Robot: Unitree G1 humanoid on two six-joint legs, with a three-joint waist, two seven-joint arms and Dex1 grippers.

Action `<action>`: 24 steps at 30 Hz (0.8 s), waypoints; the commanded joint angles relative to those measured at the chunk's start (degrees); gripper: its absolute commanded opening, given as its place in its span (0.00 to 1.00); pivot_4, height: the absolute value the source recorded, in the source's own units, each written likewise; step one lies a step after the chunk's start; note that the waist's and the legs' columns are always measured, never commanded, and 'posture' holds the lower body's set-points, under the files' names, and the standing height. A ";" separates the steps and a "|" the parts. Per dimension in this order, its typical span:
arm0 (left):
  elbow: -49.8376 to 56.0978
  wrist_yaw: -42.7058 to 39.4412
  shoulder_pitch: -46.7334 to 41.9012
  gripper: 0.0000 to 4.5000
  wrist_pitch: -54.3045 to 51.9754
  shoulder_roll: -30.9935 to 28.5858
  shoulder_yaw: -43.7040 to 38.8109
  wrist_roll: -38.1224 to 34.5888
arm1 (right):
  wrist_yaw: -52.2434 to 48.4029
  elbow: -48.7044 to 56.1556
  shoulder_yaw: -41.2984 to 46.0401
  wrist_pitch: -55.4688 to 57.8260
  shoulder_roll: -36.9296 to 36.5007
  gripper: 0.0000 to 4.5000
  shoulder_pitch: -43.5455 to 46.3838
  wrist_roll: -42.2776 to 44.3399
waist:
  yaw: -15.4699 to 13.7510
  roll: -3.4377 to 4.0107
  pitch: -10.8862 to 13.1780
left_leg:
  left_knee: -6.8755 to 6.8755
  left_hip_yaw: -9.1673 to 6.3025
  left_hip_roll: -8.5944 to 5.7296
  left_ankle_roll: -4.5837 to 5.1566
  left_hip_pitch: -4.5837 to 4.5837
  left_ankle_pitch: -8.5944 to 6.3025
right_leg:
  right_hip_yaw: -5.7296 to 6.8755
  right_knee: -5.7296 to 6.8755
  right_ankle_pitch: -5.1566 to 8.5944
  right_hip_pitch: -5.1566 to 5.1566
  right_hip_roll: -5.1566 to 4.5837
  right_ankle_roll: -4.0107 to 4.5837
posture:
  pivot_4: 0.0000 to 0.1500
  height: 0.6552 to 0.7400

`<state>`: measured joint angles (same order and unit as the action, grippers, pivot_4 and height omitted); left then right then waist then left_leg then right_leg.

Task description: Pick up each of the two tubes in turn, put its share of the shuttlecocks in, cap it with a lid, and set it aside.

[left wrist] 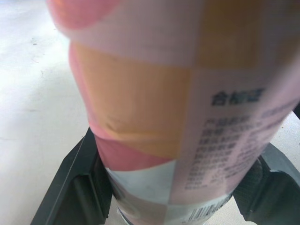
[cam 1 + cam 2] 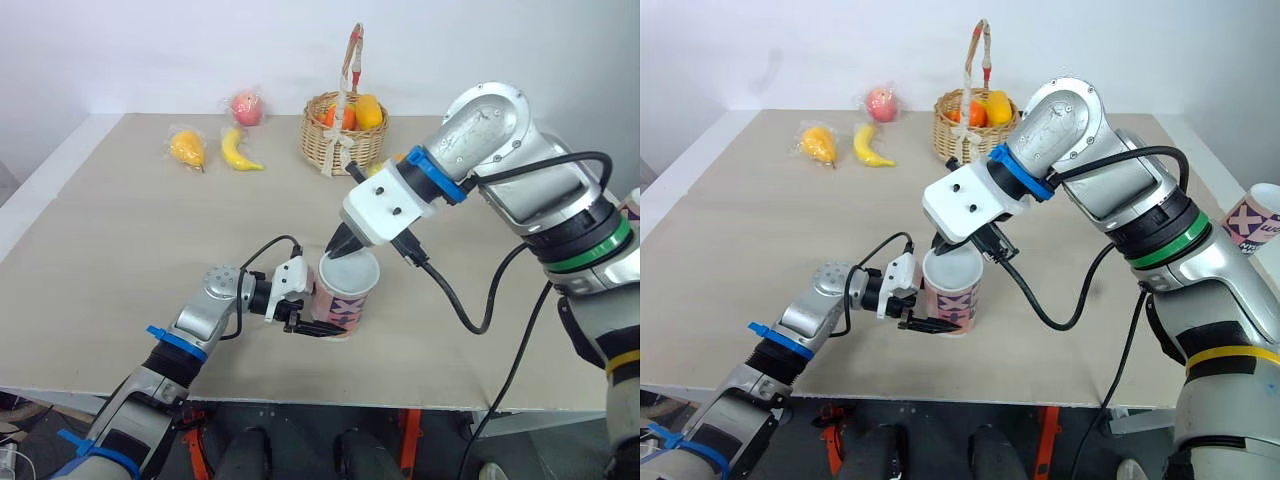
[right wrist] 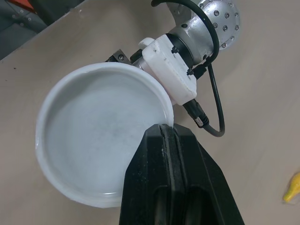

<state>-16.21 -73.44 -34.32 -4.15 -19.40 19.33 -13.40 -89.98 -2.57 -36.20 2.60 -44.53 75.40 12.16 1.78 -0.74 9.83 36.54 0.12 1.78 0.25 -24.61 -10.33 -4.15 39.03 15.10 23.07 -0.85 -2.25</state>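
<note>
A pink, orange and white patterned tube (image 2: 345,308) stands upright on the table near the front edge. My left gripper (image 2: 335,318) is shut on its lower part; in the left wrist view the fingers (image 1: 75,187) clamp both sides of the tube (image 1: 187,117). A white lid (image 2: 350,270) sits on the tube's mouth. My right gripper (image 2: 338,250) comes down from the right, fingers shut together, tips resting on the rim of the lid (image 3: 98,136). A second patterned tube (image 2: 1255,220) stands at the far right edge.
A wicker basket (image 2: 343,140) with fruit stands at the back centre. A banana (image 2: 240,152), a bagged yellow fruit (image 2: 187,148) and a bagged red fruit (image 2: 247,107) lie at the back left. The table's front edge (image 2: 300,395) runs just below the tube.
</note>
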 commanded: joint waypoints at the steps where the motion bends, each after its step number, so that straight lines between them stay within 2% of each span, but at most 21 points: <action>1: -1.61 1.19 0.42 0.64 -0.99 -1.77 -1.22 1.51 | -2.52 3.23 -0.99 -3.90 -0.82 0.01 -3.95 -1.84 | 0.00 -0.01 -0.01 | 0.00 0.01 0.00 0.00 0.00 0.00 | 0.00 0.00 0.00 0.00 0.00 0.00 | 1.00 1.00; 5: -1.61 1.33 0.49 0.64 -1.00 -1.81 -1.29 1.49 | -1.88 1.85 -0.84 -6.99 1.08 0.01 -7.90 -7.15 | -0.01 -0.10 -0.12 | -0.02 0.01 -0.01 0.00 0.06 0.00 | -0.01 0.00 0.03 -0.06 0.00 -0.01 | 1.00 1.00; 9: -1.28 1.40 0.73 0.64 -1.16 -1.95 -1.28 1.37 | 0.94 -1.44 2.14 -3.02 3.89 0.28 -7.97 -10.28 | 0.05 -0.28 -0.27 | -0.09 0.00 0.05 0.00 0.41 0.00 | 0.01 0.00 0.22 -0.38 0.05 -0.06 | 1.00 1.00; 13: -0.94 1.50 0.96 0.64 -1.38 -2.08 -1.18 1.27 | 0.47 -2.62 6.42 1.75 5.17 0.69 -5.68 -9.23 | 0.20 -0.28 -0.27 | -0.08 -0.01 0.10 0.08 0.54 0.05 | 0.00 0.00 0.11 -0.40 0.07 0.27 | 1.00 1.00; 14: -0.93 1.50 0.98 0.64 -1.42 -2.09 -1.17 1.27 | -0.33 -2.95 8.13 3.40 5.07 0.76 -4.67 -7.77 | 0.20 -0.28 -0.27 | -0.09 -0.02 0.12 0.10 0.54 0.06 | 0.02 0.00 0.08 -0.38 0.08 0.29 | 1.00 1.00; 19: -0.86 1.55 1.02 0.64 -1.37 -2.08 -1.10 1.27 | -2.21 -3.22 14.76 10.18 3.61 0.76 -1.96 -1.53 | 0.16 -0.25 -0.21 | -0.10 0.02 0.15 0.10 0.30 0.08 | -0.01 0.01 0.05 -0.11 0.07 0.34 | 1.00 1.00; 20: -0.87 1.53 1.01 0.64 -1.34 -2.11 -1.13 1.26 | -2.45 -2.30 15.55 11.39 2.88 0.76 -2.18 -0.06 | 0.15 -0.25 -0.21 | -0.13 0.02 0.12 0.10 0.22 0.08 | -0.01 0.01 -0.10 -0.05 0.05 0.60 | 1.00 1.00; 24: -1.06 1.57 0.94 0.64 -1.25 -2.06 -1.18 1.24 | -2.20 3.88 17.15 17.07 0.18 0.76 -6.10 4.69 | 0.09 -0.26 -0.21 | -0.19 0.01 0.08 0.10 0.02 0.08 | 0.02 0.00 -0.16 0.14 0.04 0.38 | 1.00 1.00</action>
<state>-15.67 -73.05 -33.89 -4.85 -20.41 18.86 -13.90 -90.06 -1.84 -20.78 17.71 -43.74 69.97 15.01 1.87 -0.99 9.62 36.34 0.11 1.86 0.35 -24.59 -10.25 -4.12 39.03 14.96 23.20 -0.80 -1.87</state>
